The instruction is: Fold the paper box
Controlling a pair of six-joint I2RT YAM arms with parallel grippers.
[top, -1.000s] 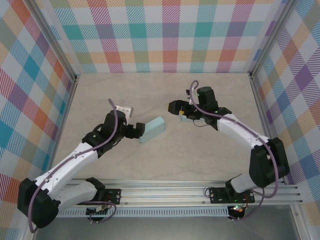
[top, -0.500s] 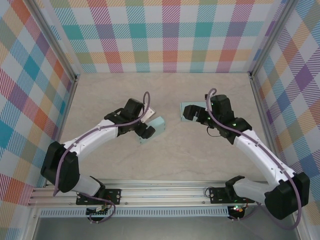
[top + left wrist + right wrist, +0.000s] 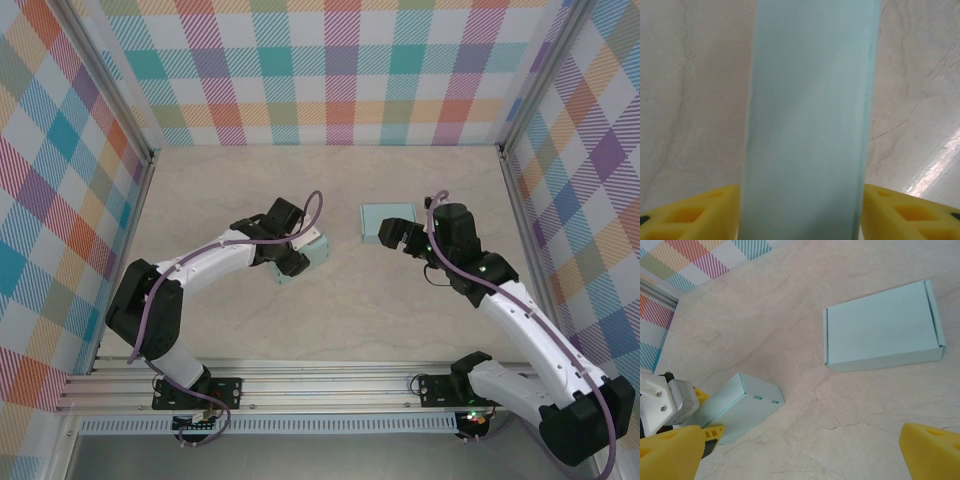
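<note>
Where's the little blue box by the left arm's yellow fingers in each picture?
Top external: the small blue box sits left of the middle, at the left end effector.
Left wrist: it runs down the middle, between the yellow fingers.
Right wrist: it is at the lower left, beside that same end effector.
Shared landmark: the marbled table under it.

both arms bent inward; right claw (image 3: 391,236) spread wide.
</note>
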